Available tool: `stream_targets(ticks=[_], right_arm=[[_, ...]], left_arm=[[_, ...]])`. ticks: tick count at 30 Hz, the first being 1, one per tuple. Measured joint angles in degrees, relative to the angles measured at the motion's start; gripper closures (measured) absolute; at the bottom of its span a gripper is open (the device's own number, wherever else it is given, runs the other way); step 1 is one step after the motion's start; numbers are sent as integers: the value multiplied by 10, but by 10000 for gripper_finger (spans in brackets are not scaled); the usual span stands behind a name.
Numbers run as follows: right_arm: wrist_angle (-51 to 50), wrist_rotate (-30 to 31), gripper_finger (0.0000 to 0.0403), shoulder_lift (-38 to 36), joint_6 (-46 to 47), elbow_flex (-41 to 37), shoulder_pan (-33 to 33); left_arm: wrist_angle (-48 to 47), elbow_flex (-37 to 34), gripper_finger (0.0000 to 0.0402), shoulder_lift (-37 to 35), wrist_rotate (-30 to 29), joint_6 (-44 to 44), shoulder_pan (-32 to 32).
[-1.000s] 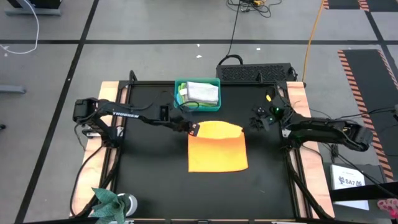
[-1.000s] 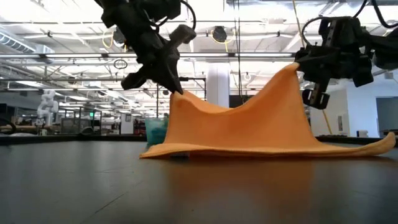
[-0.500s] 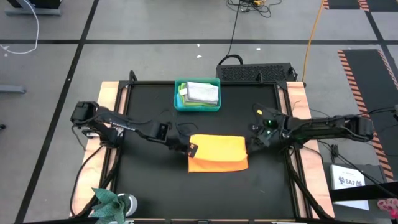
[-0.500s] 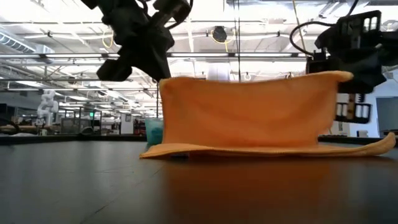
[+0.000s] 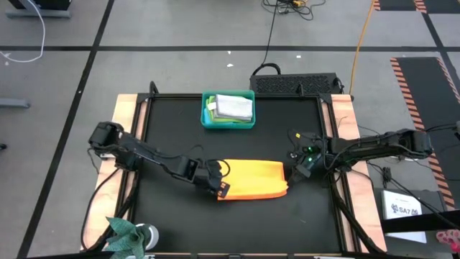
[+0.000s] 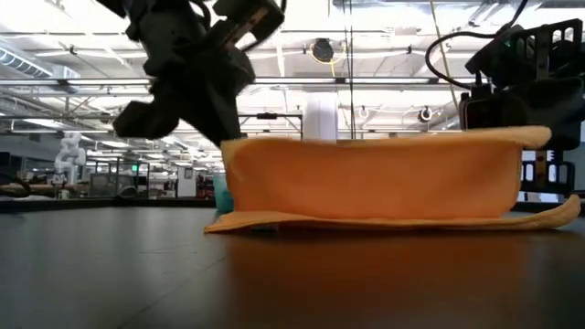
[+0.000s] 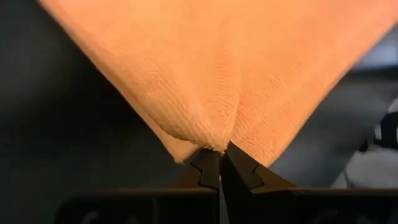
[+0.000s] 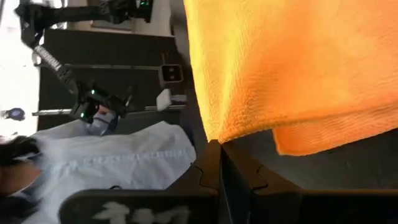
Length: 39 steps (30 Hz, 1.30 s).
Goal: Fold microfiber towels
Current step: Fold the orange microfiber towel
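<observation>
Black table [image 5: 165, 122] had both arms stretched low across it toward the near edge. The orange-yellow towel [image 5: 251, 178] lay there, long axis side to side, half-folded. Left pincer [image 5: 221, 190] and right pincer [image 5: 293, 171] were each clenched on a corner. The low view showed that pinched edge held above the table. The right wrist view caught a person's pale-blue sleeve [image 8: 118, 162].

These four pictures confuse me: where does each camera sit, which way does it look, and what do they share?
High view: above the table, looking straight down; both arms, left gripper and right gripper holding the orange-yellow towel, teal bin behind.
Low view: table-top height, looking level across; both grippers come from above, holding the towel's raised edge.
Left wrist view: on the left arm, looking past its shut fingers pinching a towel corner.
Right wrist view: on the right arm, past its shut fingers; a person's sleeve beyond.
All four share the towel.
</observation>
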Motion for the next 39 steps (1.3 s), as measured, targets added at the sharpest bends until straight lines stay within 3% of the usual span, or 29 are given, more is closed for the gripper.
stream_targets(ticks=[6,12,21,27,33,39], right_arm=[[-25,29,403,1,2,1,20],[-88,81,403,2,-12,0,58],[-94,158,403,2,-16,0,103],[-77,161,403,1,-18,0,108],[-71,161,403,1,-19,0,108],[-71,161,403,1,-28,0,108]], left_arm=[[38,0,393,54,78,-3,-4],[32,1,397,59,77,-2,-2],[-2,0,397,60,80,19,2],[18,0,378,58,92,22,2],[38,0,361,58,187,21,-3],[36,0,360,57,158,17,-14]])
